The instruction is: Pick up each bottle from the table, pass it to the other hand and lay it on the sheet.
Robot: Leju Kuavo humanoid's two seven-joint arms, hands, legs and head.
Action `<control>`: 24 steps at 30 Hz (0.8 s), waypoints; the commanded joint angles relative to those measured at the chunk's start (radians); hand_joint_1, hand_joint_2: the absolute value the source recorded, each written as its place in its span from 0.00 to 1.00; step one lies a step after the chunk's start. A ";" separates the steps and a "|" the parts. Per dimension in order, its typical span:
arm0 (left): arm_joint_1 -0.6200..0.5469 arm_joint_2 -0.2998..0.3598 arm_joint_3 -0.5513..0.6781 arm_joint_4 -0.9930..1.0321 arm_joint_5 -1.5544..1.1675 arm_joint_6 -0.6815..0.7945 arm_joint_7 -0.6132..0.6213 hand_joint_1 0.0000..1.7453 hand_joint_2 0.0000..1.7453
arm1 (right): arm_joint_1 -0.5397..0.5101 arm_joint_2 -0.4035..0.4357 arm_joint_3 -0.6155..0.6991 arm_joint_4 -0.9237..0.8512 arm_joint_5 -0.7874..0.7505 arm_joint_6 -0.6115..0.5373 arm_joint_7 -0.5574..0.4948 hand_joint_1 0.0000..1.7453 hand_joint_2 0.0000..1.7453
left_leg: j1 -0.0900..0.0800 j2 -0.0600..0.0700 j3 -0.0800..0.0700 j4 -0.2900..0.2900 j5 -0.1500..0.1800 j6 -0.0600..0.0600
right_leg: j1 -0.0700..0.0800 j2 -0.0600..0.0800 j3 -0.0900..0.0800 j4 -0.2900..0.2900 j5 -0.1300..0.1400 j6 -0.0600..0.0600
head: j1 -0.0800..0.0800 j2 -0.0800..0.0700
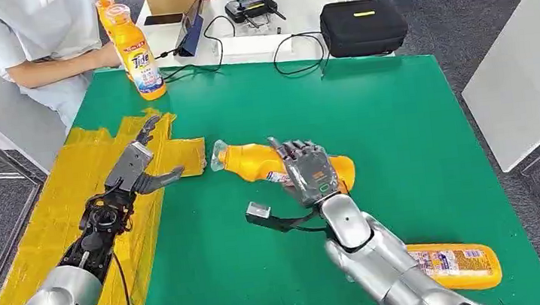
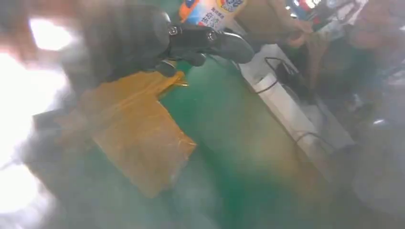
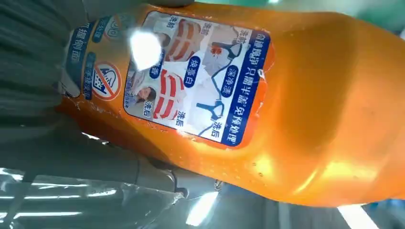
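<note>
In the head view the right arm enters from the lower right of the frame and reaches toward the centre, where the right robot hand (image 1: 310, 172) wraps over an orange detergent bottle (image 1: 256, 161), grasping it around its middle. The bottle is held horizontally at the centre of the frame, its clear cap end pointing left toward the yellow sheet (image 1: 68, 204); it is lifted off the green worktop. The left arm comes in from the lower left and stretches over the sheet, its left robot hand (image 1: 139, 165) released, fingers spread and holding nothing, near the sheet's right edge and just left of the bottle's cap.

A second orange bottle (image 1: 457, 264) lies on its side at the lower right of the frame, partly behind the right forearm. A third, a Tide bottle (image 1: 137, 53), stands upright at the upper left, at the worktop's far edge beside a seated person (image 1: 28, 41). A black case (image 1: 363, 27) sits on a white table beyond.

The right wrist view shows the held bottle's back label (image 3: 191, 76) up close, with printed pictures and Chinese text. The left wrist view is blurred; it shows the yellow sheet's corner (image 2: 138, 138) on green.
</note>
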 commanded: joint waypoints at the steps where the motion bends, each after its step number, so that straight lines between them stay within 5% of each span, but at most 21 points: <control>1: -0.022 -0.036 0.056 0.015 0.020 -0.002 0.011 0.00 1.00 | 0.038 0.036 -0.240 -0.082 0.043 -0.039 -0.013 1.00 1.00 | 0.000 -0.001 0.003 0.000 -0.001 -0.001 | 0.000 0.003 0.003 0.000 -0.002 -0.001 | 0.000 0.000; 7: -0.022 -0.042 0.071 0.018 0.042 -0.013 0.014 0.00 1.00 | 0.109 0.094 -0.382 -0.258 -0.103 -0.039 -0.187 1.00 1.00 | 0.000 -0.002 0.003 0.000 -0.002 -0.001 | -0.001 0.003 0.003 0.001 -0.002 -0.001 | 0.000 0.000; 10: -0.019 -0.038 0.064 0.013 0.056 -0.038 0.005 0.00 1.00 | 0.104 0.110 -0.401 -0.244 -0.552 -0.008 -0.475 1.00 1.00 | 0.000 -0.001 0.003 0.000 -0.002 -0.001 | -0.001 0.004 0.003 0.001 -0.002 -0.002 | 0.000 0.000; 13: -0.025 -0.038 0.048 -0.015 0.097 -0.127 -0.034 0.00 1.00 | 0.111 0.085 -0.426 -0.301 -1.062 0.283 -0.628 1.00 1.00 | 0.000 -0.001 0.004 0.001 -0.002 -0.001 | -0.001 0.005 0.004 0.001 -0.002 -0.002 | 0.000 0.000; 24: -0.025 -0.057 0.008 -0.050 0.136 -0.188 -0.046 0.00 1.00 | 0.096 0.083 -0.443 -0.266 -1.218 0.400 -0.681 1.00 1.00 | 0.000 -0.001 0.001 0.000 -0.001 -0.001 | -0.001 0.002 0.001 0.000 -0.001 -0.001 | 0.000 0.000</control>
